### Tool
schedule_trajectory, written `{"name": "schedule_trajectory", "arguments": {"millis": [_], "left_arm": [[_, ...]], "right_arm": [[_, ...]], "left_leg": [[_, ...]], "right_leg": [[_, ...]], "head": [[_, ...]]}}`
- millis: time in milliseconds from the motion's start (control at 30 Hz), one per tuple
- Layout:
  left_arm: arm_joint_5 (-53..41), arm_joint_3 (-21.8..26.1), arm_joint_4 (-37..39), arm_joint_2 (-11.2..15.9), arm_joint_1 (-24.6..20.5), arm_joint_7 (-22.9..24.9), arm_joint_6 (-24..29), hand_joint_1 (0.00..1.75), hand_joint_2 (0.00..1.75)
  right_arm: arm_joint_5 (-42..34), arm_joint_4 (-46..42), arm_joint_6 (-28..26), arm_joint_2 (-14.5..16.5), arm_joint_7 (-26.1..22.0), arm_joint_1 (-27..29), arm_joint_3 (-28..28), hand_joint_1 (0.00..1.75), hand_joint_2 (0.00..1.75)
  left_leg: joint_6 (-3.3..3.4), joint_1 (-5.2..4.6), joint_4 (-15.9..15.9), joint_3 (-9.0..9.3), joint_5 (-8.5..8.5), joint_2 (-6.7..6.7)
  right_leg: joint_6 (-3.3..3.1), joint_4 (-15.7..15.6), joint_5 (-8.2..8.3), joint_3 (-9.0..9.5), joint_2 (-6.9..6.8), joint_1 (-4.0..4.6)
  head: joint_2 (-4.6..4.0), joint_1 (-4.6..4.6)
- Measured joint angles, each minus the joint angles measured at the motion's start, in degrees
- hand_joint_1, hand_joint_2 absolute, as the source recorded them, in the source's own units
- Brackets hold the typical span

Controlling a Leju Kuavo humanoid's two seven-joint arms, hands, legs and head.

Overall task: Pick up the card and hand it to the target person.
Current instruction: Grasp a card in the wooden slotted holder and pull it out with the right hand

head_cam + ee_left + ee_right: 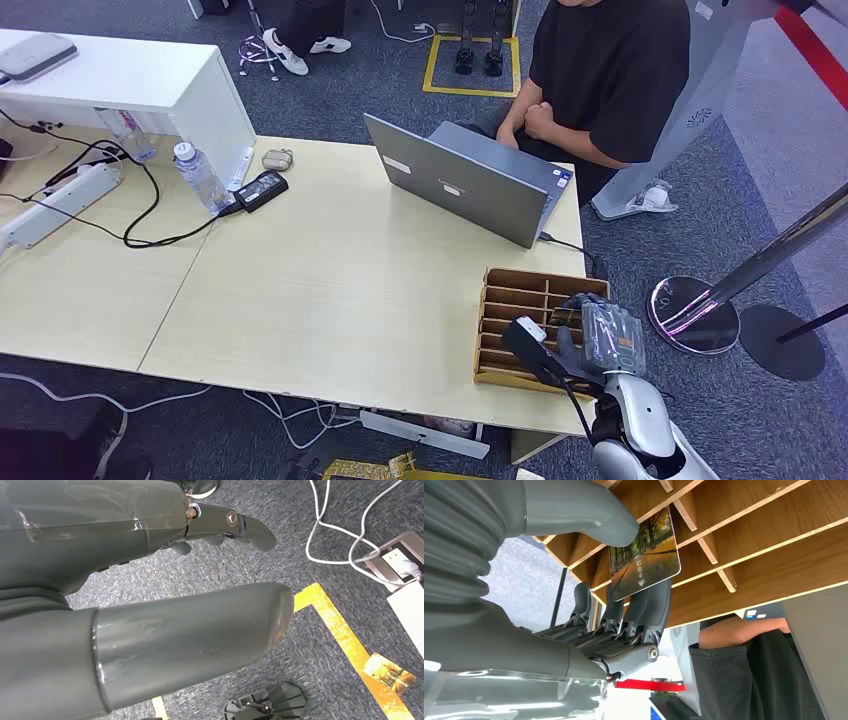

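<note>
Spreading across the head view from 9 o'clock to 3 o'clock, pale wood tabletop [330,300], cut off at the left edge. Seated at 1 o'clock behind it, person in a black shirt [610,75], head cropped by the top edge, hands clasped at the lap. Standing open between person and robot, grey laptop [470,180], lid back toward the camera, screen hidden. Sitting at 5 o'clock near the tabletop's front right corner, wooden slotted box [505,305], its near right part covered by the right hand [590,340]. Lying at 10 o'clock, white power strip [60,205], black cables, black adapter [262,188] and water bottle [198,175], all well apart from the box.

Pinching the card [644,555] in the right wrist view: thick grey thumb on the printed face, dark fingers [651,605] behind it. Showing an autumn tree-lined path with small white characters reading 取电卡. Standing with its long axis running away from the fingers toward the box's dividers; one end hidden behind the thumb, whether it touches a divider cannot be told.

Hanging over grey carpet in the left wrist view, left hand [165,580], fingers [240,527] apart, holding nothing, with yellow floor tape [345,635] and white cables beyond.
</note>
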Motion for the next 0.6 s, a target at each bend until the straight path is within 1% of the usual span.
{"name": "schedule_trajectory", "arguments": {"millis": [200, 367, 467, 500, 600], "left_arm": [[-0.02, 0.0, 0.0, -0.06, 0.01, 0.05, 0.0, 0.0, 0.0], [-0.05, 0.0, 0.0, -0.09, 0.01, 0.12, 0.0, 0.0, 0.0], [-0.07, 0.0, 0.0, -0.09, 0.0, 0.15, 0.0, 0.0, 0.0], [-0.07, 0.0, 0.0, -0.09, 0.0, 0.14, 0.0, 0.0, 0.0], [-0.07, 0.0, 0.0, -0.09, 0.0, 0.14, 0.0, 0.0, 0.0]], "right_arm": [[-0.01, 0.02, 0.0, 0.0, 0.02, 0.01, 0.04, 1.02, 1.75], [-0.13, 0.21, -0.08, 0.0, 0.02, 0.01, 0.09, 1.11, 1.75], [-0.17, 0.44, -0.17, 0.01, 0.0, 0.01, 0.2, 1.27, 1.75], [-0.17, 0.51, -0.2, 0.02, -0.01, 0.01, 0.24, 1.35, 1.75], [-0.16, 0.65, -0.32, 0.03, -0.05, 0.0, 0.28, 1.47, 1.75]], "left_leg": [[0.0, 0.0, 0.0, 0.0, 0.0, 0.0], [0.0, 0.0, 0.0, 0.0, 0.0, 0.0], [0.0, 0.0, 0.0, 0.0, 0.0, 0.0], [0.0, 0.0, 0.0, 0.0, 0.0, 0.0], [0.0, 0.0, 0.0, 0.0, 0.0, 0.0]], "right_leg": [[0.0, 0.0, 0.0, 0.0, 0.0, 0.0], [0.0, 0.0, 0.0, 0.0, 0.0, 0.0], [0.0, 0.0, 0.0, 0.0, 0.0, 0.0], [0.0, 0.0, 0.0, 0.0, 0.0, 0.0], [0.0, 0.0, 0.0, 0.0, 0.0, 0.0]], "head": [[0.0, 0.0], [0.0, 0.0], [0.0, 0.0], [0.0, 0.0], [0.0, 0.0]]}}
